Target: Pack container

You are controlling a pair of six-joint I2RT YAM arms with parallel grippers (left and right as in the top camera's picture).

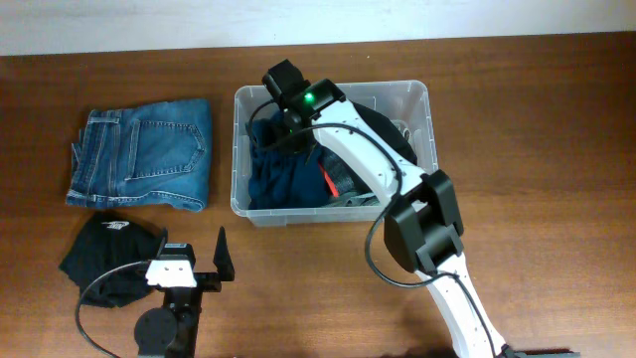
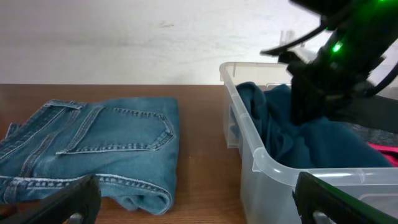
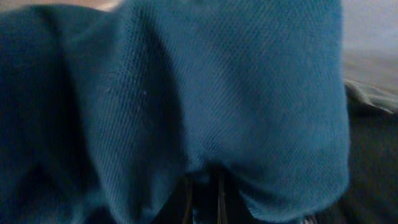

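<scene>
The container (image 1: pixel 430 119) is a clear plastic tub at the table's middle back, with clothes inside. A teal garment (image 1: pixel 276 181) fills its left half and bunches up toward my right gripper (image 1: pixel 274 133), which reaches down into the back left corner. In the right wrist view the teal garment (image 3: pixel 205 93) drapes over the gripper (image 3: pixel 204 190), whose jaws stand close together, pinching the cloth. My left gripper (image 1: pixel 192 251) hovers above the table at the front left, open and empty. In its own view the left gripper (image 2: pixel 199 208) faces the gap between the folded jeans (image 2: pixel 93 143) and the container (image 2: pixel 249 149).
Folded blue jeans (image 1: pixel 144 154) lie left of the tub. A black garment (image 1: pixel 104 259) lies crumpled at the front left beside my left gripper. Grey and black clothes (image 1: pixel 348 184) fill the tub's right half, under my right arm (image 1: pixel 358 149).
</scene>
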